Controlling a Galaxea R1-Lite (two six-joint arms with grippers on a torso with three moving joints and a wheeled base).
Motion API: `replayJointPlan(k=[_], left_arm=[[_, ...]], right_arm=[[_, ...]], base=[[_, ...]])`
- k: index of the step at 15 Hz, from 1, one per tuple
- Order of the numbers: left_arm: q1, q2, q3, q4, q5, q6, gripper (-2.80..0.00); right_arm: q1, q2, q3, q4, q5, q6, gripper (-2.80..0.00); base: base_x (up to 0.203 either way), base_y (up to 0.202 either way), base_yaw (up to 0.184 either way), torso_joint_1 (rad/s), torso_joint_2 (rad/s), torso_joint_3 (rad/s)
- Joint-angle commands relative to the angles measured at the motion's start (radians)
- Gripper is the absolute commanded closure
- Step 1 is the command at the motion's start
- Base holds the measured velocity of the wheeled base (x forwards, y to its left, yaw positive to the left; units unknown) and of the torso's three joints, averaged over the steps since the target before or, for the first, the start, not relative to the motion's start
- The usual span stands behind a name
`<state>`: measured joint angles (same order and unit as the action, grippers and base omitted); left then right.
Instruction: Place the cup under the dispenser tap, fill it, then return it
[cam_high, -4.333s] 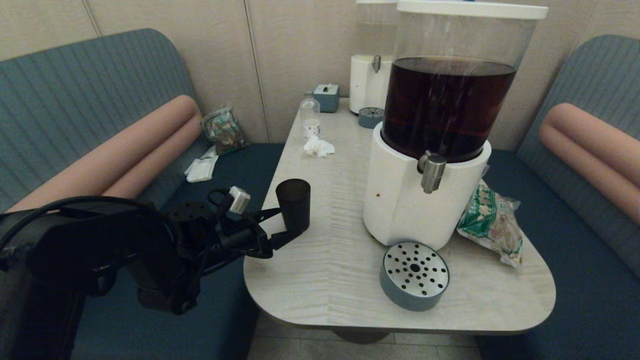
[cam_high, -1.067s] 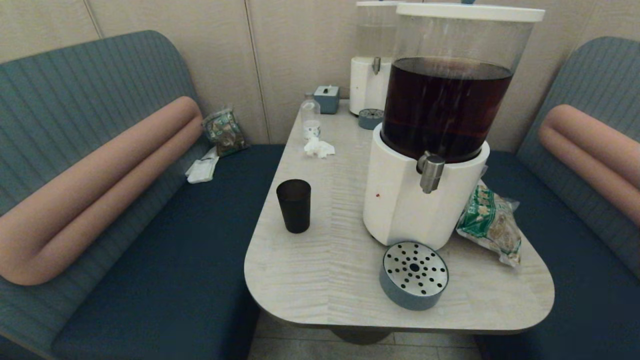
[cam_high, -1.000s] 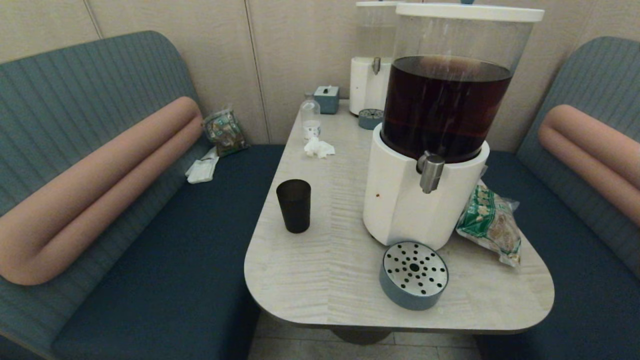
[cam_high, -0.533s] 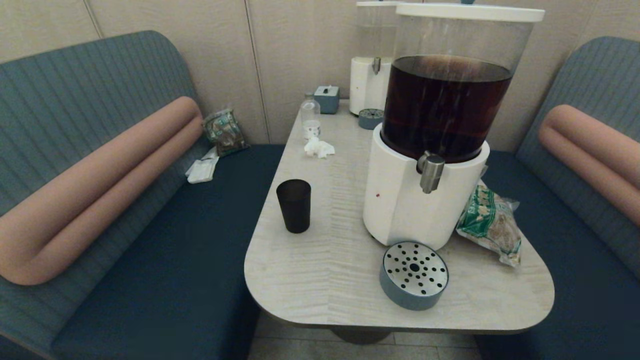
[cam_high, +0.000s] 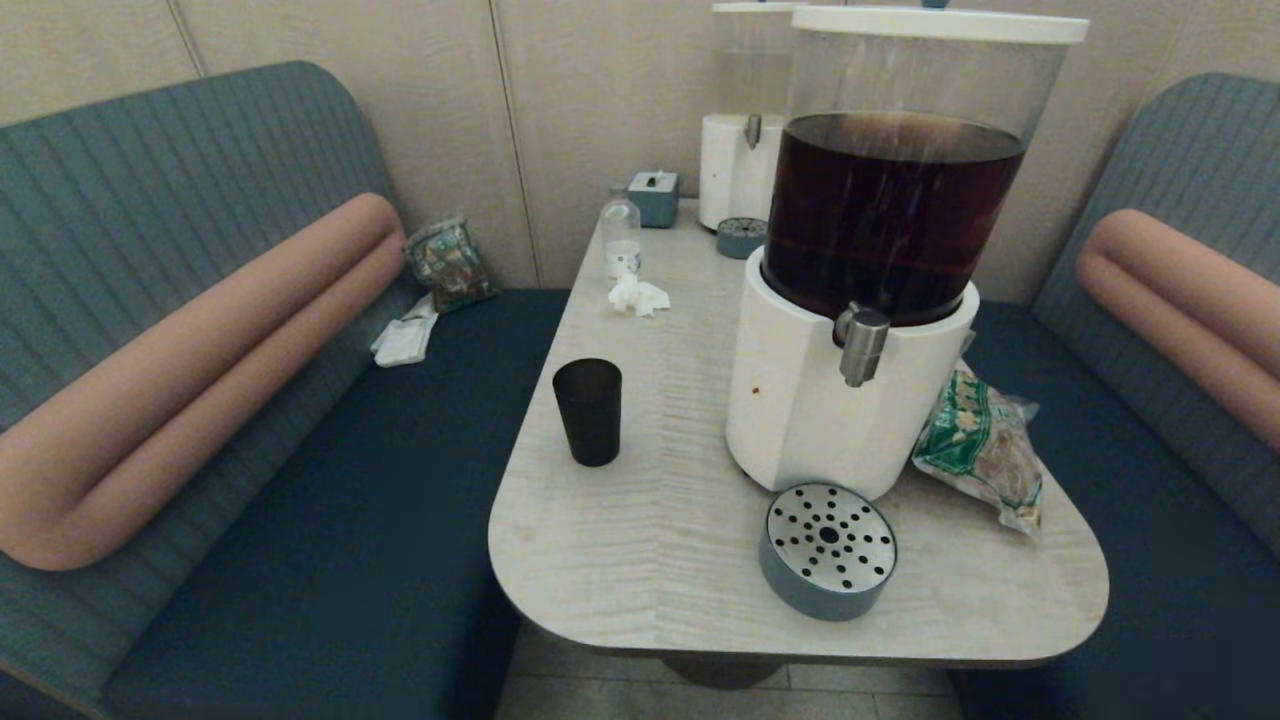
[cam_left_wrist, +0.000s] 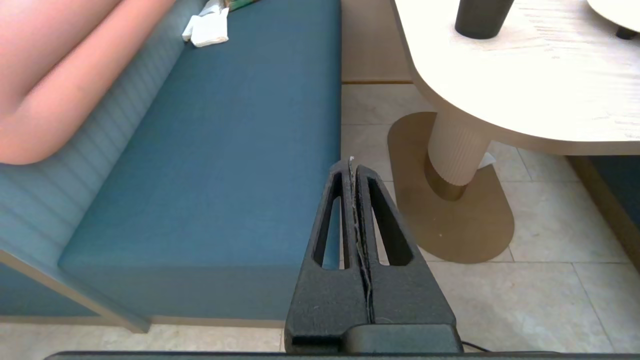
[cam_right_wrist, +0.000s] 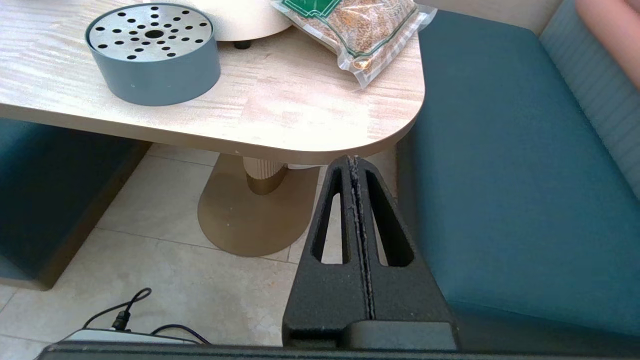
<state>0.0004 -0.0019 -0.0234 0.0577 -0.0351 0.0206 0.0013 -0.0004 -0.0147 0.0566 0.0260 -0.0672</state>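
Note:
The black cup (cam_high: 588, 410) stands upright near the table's left edge, well to the left of the dispenser's white base (cam_high: 810, 410). Its lower part shows in the left wrist view (cam_left_wrist: 481, 17). The steel tap (cam_high: 862, 343) juts from the dispenser below the dark brown tank (cam_high: 890, 215), with no cup under it. Neither arm shows in the head view. My left gripper (cam_left_wrist: 351, 162) is shut and empty, held back in front of the gap between the left bench and the table. My right gripper (cam_right_wrist: 354, 160) is shut and empty, held back in front of the table's near right corner.
A round grey drip tray (cam_high: 828, 550) with a perforated steel top sits in front of the dispenser. A green snack bag (cam_high: 985, 445) lies to its right. A clear bottle (cam_high: 621, 236), crumpled tissue (cam_high: 637, 294), a small box (cam_high: 653, 195) and a second paler dispenser (cam_high: 740, 150) stand farther back.
About four seconds ago my left gripper was at the cup on the table. It has since let go and withdrawn out of the head view. Over the last second nothing has moved.

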Motion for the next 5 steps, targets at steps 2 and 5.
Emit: replayJointPlan(k=[2, 5], left_arm=[[0.000, 0.002, 0.000, 0.001, 0.000, 0.001, 0.00], [0.000, 0.002, 0.000, 0.001, 0.000, -0.001, 0.00]], right_arm=[[0.000, -0.001, 0.001, -0.002, 0.000, 0.001, 0.00], [0.000, -0.001, 0.001, -0.001, 0.000, 0.006, 0.00]], base=[[0.000, 0.000, 0.000, 0.000, 0.00, 0.000], [0.000, 0.000, 0.000, 0.000, 0.00, 0.000]])
